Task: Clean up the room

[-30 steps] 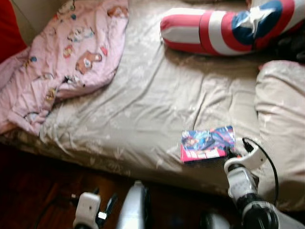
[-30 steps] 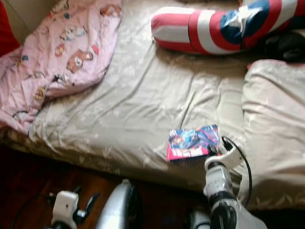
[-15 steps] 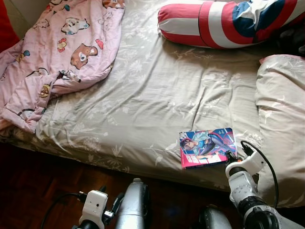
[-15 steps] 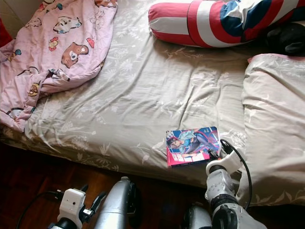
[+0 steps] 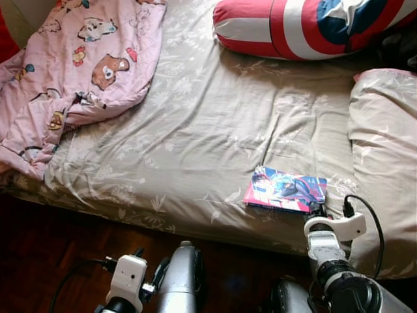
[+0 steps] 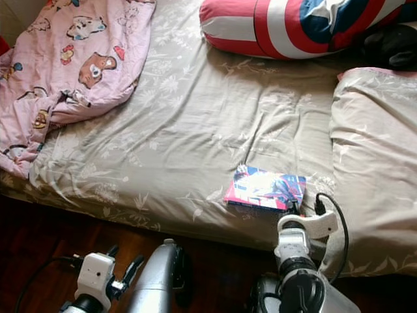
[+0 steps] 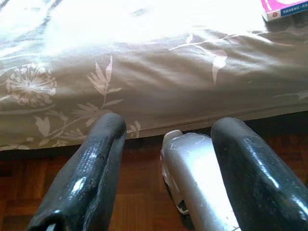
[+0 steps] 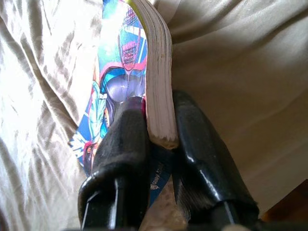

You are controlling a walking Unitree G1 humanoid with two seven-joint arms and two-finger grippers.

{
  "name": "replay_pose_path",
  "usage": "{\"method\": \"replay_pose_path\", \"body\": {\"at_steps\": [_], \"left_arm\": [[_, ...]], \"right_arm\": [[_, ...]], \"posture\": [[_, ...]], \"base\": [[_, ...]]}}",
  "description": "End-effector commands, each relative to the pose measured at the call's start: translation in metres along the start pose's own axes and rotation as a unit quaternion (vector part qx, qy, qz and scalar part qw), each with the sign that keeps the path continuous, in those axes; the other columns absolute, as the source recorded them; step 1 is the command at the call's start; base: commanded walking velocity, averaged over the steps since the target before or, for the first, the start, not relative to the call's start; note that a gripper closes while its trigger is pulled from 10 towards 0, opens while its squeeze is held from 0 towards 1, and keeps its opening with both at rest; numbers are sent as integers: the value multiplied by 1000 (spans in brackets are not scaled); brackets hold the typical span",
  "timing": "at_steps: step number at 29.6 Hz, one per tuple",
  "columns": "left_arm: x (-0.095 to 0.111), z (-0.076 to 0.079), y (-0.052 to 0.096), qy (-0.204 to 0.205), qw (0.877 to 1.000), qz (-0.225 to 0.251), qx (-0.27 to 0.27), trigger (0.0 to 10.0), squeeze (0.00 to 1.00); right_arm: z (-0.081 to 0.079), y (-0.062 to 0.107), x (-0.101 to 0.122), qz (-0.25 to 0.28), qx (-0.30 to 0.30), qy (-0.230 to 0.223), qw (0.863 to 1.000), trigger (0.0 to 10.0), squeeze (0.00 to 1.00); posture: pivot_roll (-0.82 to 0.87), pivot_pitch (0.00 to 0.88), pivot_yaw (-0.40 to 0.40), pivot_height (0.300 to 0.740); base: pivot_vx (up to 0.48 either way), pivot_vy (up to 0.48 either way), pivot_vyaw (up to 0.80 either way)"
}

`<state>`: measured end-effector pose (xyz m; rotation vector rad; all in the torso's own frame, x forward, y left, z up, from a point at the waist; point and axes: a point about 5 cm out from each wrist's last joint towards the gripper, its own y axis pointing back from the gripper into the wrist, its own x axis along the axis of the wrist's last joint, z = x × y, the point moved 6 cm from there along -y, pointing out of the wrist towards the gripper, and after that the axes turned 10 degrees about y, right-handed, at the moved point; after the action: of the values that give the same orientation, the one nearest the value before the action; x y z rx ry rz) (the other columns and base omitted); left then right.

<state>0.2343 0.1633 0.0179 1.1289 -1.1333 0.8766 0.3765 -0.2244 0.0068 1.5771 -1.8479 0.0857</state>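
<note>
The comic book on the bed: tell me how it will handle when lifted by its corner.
The comic book will probably sag, since the right end effector pinches just one corner and the pages already curve in the right wrist view. Its thin page block suggests it is light. The glossy cover may slip.

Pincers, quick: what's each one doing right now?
Left pincer: open, holding nothing, low beside the bed.
Right pincer: closed on the comic book.
</note>
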Motion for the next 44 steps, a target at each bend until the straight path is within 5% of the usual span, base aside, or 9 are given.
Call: {"method": "replay_pose_path", "body": {"at_steps": [1,18,20,27,29,36,37,39,44], "left_arm": [[-10,-2,9,-7,1000,-28,6,10000,0],[-8,1,15,-6,999,-43,7,10000,0],[-8,0,15,-9,999,-44,8,10000,0],[-10,-1,15,-6,999,-50,8,10000,0],[-13,-2,17,-7,998,-56,8,10000,0],[-16,-2,18,-6,998,-59,10,10000,0],[-17,-2,18,-5,998,-59,11,10000,0],[-18,-3,18,-5,998,-59,11,10000,0],[-25,-4,18,-5,998,-66,11,10000,0]], "right_arm": [[4,3,-17,-39,-4,61,997,10000,0],[26,8,-16,-49,-24,111,992,10000,0],[28,9,-19,-54,-27,119,991,10000,1000],[38,11,-19,-55,-46,122,990,10000,1000],[44,12,-18,-56,-56,126,989,10000,0],[55,16,-18,-60,-79,137,986,10000,0],[57,16,-17,-59,-82,142,985,10000,722],[57,16,-16,-57,-84,143,984,10000,1000],[51,13,-14,-61,-72,184,978,10000,1000]], "posture": [[328,361,102,652],[326,365,104,652],[325,365,104,652],[327,365,107,652],[327,366,107,652],[329,367,107,652],[331,365,108,652],[329,366,108,652],[330,366,108,652]], "base": [[0,0,0],[0,0,0],[0,0,0],[0,0,0],[0,0,0],[0,0,0],[0,0,0],[0,0,0],[0,0,0]]}}
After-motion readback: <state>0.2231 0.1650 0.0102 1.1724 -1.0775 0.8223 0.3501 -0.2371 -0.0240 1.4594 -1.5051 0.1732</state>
